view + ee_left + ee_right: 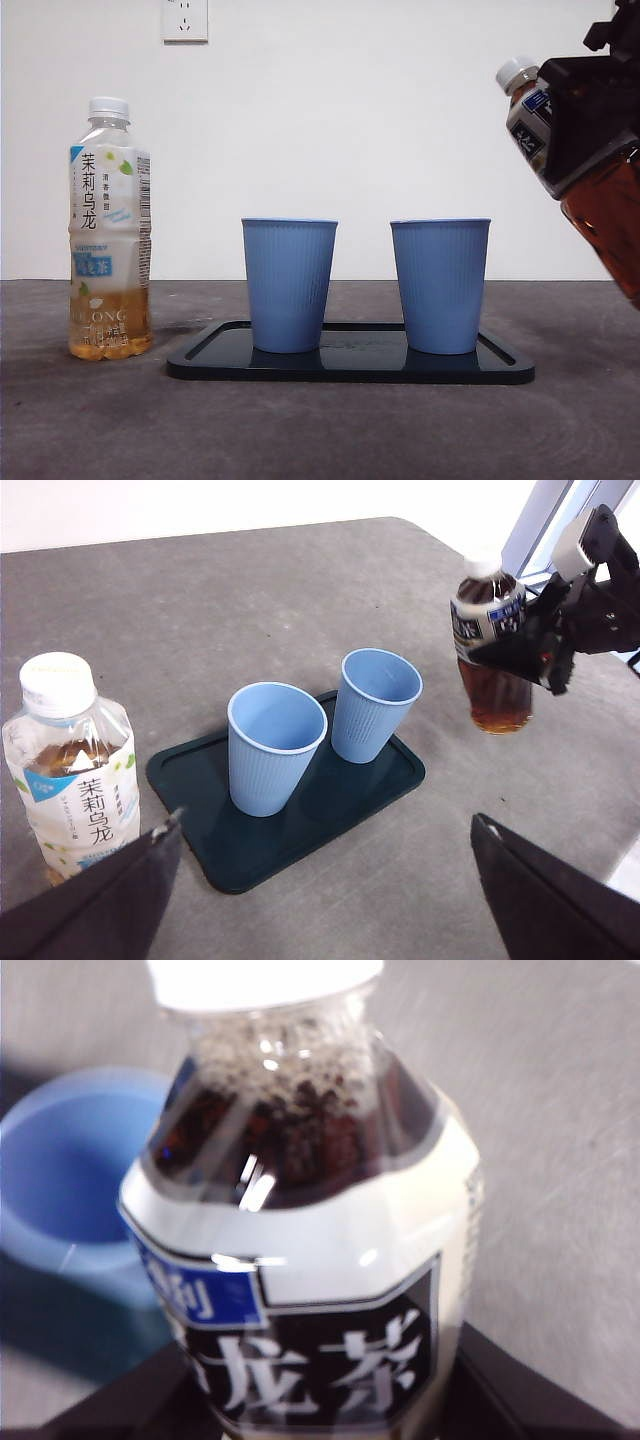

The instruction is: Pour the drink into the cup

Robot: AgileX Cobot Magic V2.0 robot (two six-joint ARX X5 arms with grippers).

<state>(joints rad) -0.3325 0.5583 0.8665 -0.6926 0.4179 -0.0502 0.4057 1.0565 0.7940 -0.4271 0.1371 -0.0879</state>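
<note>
The right gripper (598,120) is clenched on the dark tea bottle (488,640), held in the air and tipped toward the cups, off to the side of the tray (350,368) and not yet over either rim. Its white cap (516,72) is on, so no pouring has begun; judging by that, carrying the bottle over a cup, opening it (if it opens at all) and tipping further all remain. The left gripper (320,880) hangs back over the table, jaws spread and empty. Counted: two blue cups (289,284) (440,285) on one tray, both looking empty, and two bottles, the second a pale tea bottle (108,230) standing beside the tray.
</note>
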